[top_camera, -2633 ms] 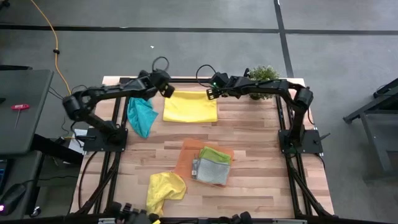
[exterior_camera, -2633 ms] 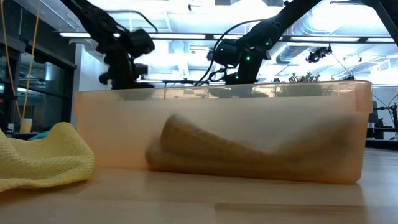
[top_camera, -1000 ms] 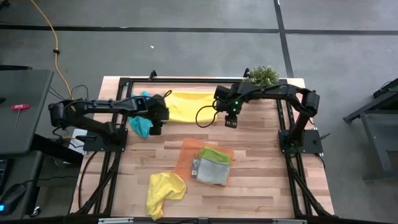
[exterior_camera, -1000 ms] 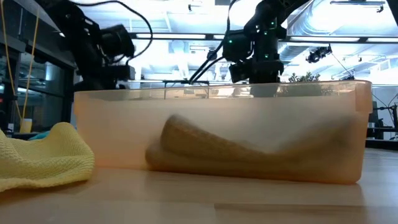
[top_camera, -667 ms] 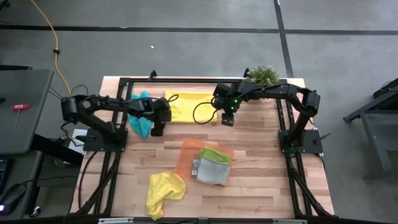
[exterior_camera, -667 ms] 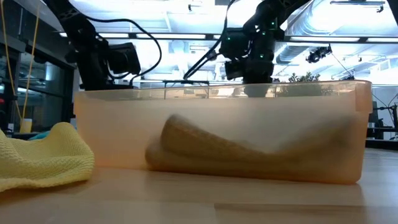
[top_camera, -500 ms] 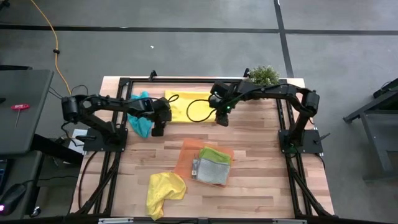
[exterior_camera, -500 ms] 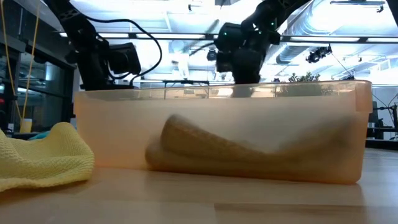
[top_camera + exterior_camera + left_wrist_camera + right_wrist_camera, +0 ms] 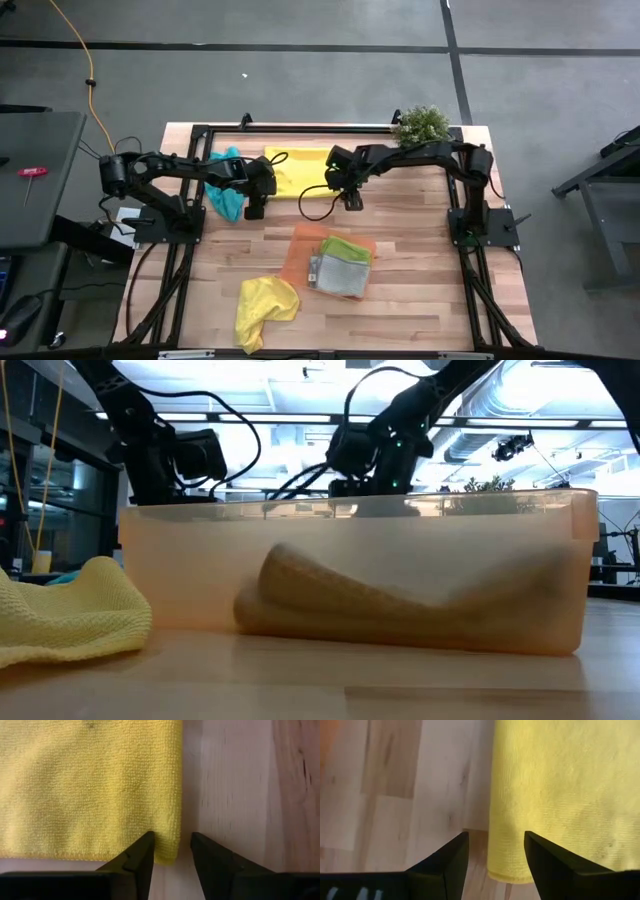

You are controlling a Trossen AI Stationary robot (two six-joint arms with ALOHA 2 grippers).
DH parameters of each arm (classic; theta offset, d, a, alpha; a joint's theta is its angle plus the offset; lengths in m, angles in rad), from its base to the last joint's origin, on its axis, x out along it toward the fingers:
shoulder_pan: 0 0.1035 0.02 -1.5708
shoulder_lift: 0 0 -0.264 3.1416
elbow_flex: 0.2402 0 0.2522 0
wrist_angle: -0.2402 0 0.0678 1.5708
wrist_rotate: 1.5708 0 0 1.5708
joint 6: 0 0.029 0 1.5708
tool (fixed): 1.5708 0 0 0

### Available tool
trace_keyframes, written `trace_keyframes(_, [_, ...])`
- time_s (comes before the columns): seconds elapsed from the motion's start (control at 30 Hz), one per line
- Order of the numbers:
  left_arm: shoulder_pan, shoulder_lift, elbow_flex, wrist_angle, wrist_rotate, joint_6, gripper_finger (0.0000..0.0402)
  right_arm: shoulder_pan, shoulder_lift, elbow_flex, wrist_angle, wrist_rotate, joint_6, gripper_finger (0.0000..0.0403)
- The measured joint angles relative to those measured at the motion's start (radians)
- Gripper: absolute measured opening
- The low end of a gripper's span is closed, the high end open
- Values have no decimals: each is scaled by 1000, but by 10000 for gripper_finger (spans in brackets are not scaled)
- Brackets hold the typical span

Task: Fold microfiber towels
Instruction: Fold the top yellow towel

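A yellow microfiber towel (image 9: 298,172) lies spread flat on the far middle of the table. My left gripper (image 9: 254,208) (image 9: 172,837) points down at the towel's near left corner, open, with one finger on each side of it. My right gripper (image 9: 351,202) (image 9: 496,837) hangs open above the towel's near right corner (image 9: 500,872), one finger over the wood and one over the cloth. A teal towel (image 9: 228,187) lies bunched under my left arm. Another yellow towel (image 9: 265,303) (image 9: 70,615) lies crumpled at the near left. My left gripper's fingers come from above on either side of the yellow towel's near left corner (image 9: 170,854), which lies flat on the table. I cannot tell whether they touch the cloth.
An orange tray (image 9: 300,250) (image 9: 350,540) at the near middle holds a folded green towel (image 9: 345,247) and a grey towel (image 9: 340,275). A small plant (image 9: 420,123) stands at the far right corner. Bare wood lies between the spread towel and the tray.
My left gripper has sunk onto the yellow towel's near left corner and then kept still. My right gripper has gone toward the table's near edge and down, rolling its wrist, and now hangs over the towel's near right corner. The towel has stayed flat.
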Motion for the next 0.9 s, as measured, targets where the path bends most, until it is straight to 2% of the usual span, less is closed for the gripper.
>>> trace_keyframes(0.33, [0, 0, 0, 0, 3, 6, 115, 2, 73, 2, -39, 53, -8, 173])
trace_keyframes(0.47, [0, 0, 0, -3, 3, 25, 115, 11, 78, 4, -43, 54, -5, 149])
trace_keyframes(0.57, [-4, 0, 0, -13, 1, 32, 111, 18, 78, 4, -57, 55, 28, 117])
trace_keyframes(0.63, [-14, 0, 1, -17, -16, 31, 96, 25, 78, 4, -71, 56, 57, 84])
trace_keyframes(0.73, [-35, 0, 0, -19, -43, 23, 50, 36, 79, 4, -85, 56, 110, 21])
trace_keyframes(0.8, [-51, 0, 0, -22, -53, -5, 16, 41, 79, 3, -88, 46, 155, 10])
trace_keyframes(0.9, [-82, 0, 0, -26, -71, -85, 11, 44, 72, 2, -96, -6, 211, 16])
